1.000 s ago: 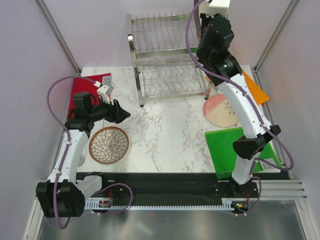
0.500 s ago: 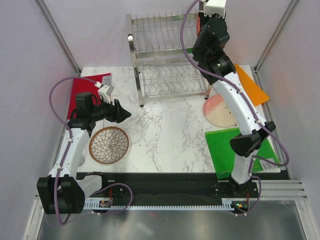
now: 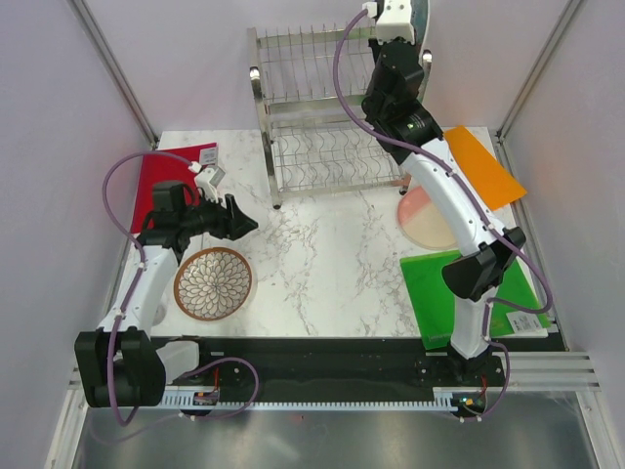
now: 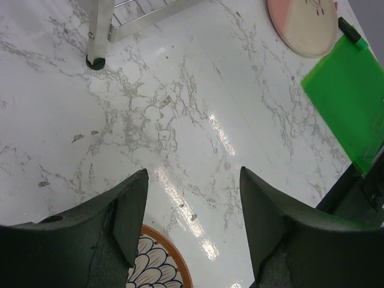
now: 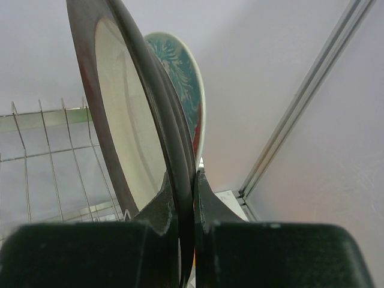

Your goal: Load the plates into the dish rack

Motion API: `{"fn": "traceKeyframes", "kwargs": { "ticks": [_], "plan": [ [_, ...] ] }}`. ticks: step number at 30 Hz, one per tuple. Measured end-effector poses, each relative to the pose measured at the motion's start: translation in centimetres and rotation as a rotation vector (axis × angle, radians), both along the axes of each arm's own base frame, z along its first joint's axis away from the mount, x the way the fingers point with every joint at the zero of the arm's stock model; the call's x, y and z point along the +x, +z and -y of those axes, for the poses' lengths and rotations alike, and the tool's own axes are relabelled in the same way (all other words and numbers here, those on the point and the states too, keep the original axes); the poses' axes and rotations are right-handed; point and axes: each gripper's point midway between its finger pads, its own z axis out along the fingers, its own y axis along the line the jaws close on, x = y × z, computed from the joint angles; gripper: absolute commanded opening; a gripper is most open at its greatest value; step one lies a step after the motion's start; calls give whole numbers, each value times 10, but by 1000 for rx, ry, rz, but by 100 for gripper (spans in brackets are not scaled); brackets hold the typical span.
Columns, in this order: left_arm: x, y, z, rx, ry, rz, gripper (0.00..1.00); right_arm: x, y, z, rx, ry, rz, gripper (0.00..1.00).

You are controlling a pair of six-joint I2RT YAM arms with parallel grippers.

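My right gripper [image 5: 195, 174] is shut on the rim of the dark metal plate and holds it on edge, high above the right end of the dish rack [image 3: 327, 117]. From above only a sliver of this plate [image 3: 423, 21] shows beside the gripper [image 3: 408, 37]. My left gripper [image 4: 193, 174] is open and empty, just up-right of the brown petal plate [image 3: 213, 283], whose rim shows in the left wrist view [image 4: 159, 267]. The pink-and-cream plate [image 3: 430, 217] lies flat on the table right of the rack. The metal plate is in my right gripper.
A red board [image 3: 166, 171] lies at the far left with a small white object [image 3: 207, 176] on it. An orange board [image 3: 483, 166] lies at the far right, a green board [image 3: 459, 293] at the near right. The rack's foot [image 4: 95, 60] stands on the marble.
My right arm has lowered the plate and moved it left, over the rack's top right. My left gripper has barely shifted.
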Motion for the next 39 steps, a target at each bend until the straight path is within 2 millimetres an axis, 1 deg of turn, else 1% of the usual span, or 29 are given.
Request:
{"fn": "traceKeyframes", "kwargs": {
  "ticks": [4, 8, 11, 16, 18, 24, 31, 36, 37, 39],
  "plan": [
    [0, -1, 2, -9, -12, -4, 69, 6, -4, -1, -14, 9, -6, 0],
    [3, -11, 2, -13, -16, -38, 69, 12, -6, 3, -21, 14, -9, 0],
    [5, -17, 3, -16, -18, -57, 69, 23, -11, 6, -23, 19, -12, 0],
    [7, -24, 3, -17, -18, -76, 69, 47, -30, -1, -46, 54, -35, 0],
    [9, -26, 3, -17, -18, -81, 69, 53, -32, -1, -42, 59, -26, 0],
    [10, -31, 3, -20, -17, -97, 69, 59, -34, 2, -38, 51, -24, 0],
    [14, -34, 5, -35, -21, -116, 69, 75, -44, 9, 13, 14, 2, 0],
    [16, -32, 6, -42, -27, -113, 69, 75, -45, 12, 42, -1, 12, 0],
    [16, -32, 6, -43, -28, -112, 69, 75, -45, 12, 42, -2, 13, 15],
    [16, -31, 6, -44, -29, -111, 69, 75, -45, 12, 39, -1, 13, 32]
  ]
}}
